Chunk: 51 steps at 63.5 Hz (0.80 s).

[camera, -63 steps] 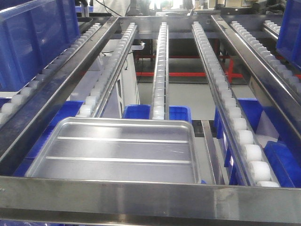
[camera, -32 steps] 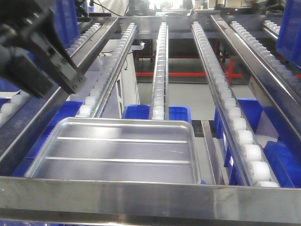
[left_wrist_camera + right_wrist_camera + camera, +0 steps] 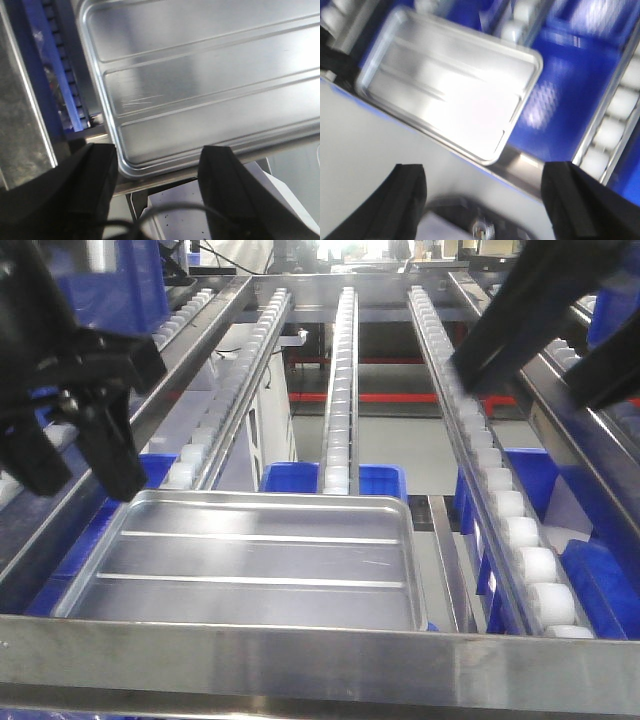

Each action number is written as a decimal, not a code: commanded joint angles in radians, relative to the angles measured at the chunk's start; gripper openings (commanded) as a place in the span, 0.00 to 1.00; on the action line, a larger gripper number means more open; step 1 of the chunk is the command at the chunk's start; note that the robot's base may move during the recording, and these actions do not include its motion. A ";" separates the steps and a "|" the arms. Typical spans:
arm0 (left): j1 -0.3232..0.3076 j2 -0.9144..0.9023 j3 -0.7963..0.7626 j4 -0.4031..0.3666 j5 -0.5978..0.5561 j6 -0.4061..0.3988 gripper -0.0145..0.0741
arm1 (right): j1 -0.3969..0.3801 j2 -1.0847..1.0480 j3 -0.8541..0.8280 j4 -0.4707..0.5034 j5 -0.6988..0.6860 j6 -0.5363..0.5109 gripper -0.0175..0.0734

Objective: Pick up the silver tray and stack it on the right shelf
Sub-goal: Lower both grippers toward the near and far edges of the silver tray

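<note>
Both arms are in over the rack. The silver tray (image 3: 250,565) lies flat at the near end of the rack, its long edge just behind the brushed front bar (image 3: 400,665). Its far rim sits right where two lanes of white rollers (image 3: 340,390) end. Whether it sits on rollers or on something lower, I can't quite tell from here.

The left claw (image 3: 72,455) hangs above the tray's far-left corner, spread wide. On the wrist view its black fingers (image 3: 95,190) straddle a rounded corner of the tray without touching it.

The right claw (image 3: 490,200) is also gaping wide and holding nothing. Its picture is blurred, but the tray shows clearly beyond it, well apart. Blue bins (image 3: 300,478) sit underneath the rack.
</note>
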 commanded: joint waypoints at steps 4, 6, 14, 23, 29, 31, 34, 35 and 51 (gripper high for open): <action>-0.005 0.004 -0.033 0.083 -0.025 -0.096 0.49 | 0.000 0.149 -0.145 -0.009 0.037 0.054 0.83; -0.005 0.007 -0.035 0.093 -0.026 -0.099 0.49 | 0.000 0.179 -0.172 -0.022 0.048 0.080 0.83; 0.000 0.022 -0.035 0.106 -0.035 -0.136 0.49 | 0.000 0.293 -0.241 -0.138 0.086 0.243 0.83; 0.031 0.022 -0.035 0.088 -0.069 -0.141 0.49 | 0.001 0.383 -0.277 -0.255 0.091 0.404 0.83; 0.061 0.025 -0.035 0.078 -0.087 -0.141 0.49 | 0.001 0.417 -0.282 -0.260 0.070 0.414 0.83; 0.067 0.029 -0.037 0.076 -0.087 -0.141 0.49 | 0.001 0.431 -0.282 -0.260 0.063 0.414 0.83; 0.072 0.036 -0.037 0.076 -0.087 -0.139 0.49 | 0.001 0.445 -0.282 -0.260 0.058 0.414 0.83; 0.073 0.039 -0.037 0.076 -0.087 -0.139 0.49 | 0.001 0.449 -0.282 -0.260 0.057 0.414 0.83; 0.072 0.098 -0.040 0.075 -0.104 -0.130 0.49 | 0.001 0.515 -0.282 -0.261 0.019 0.414 0.83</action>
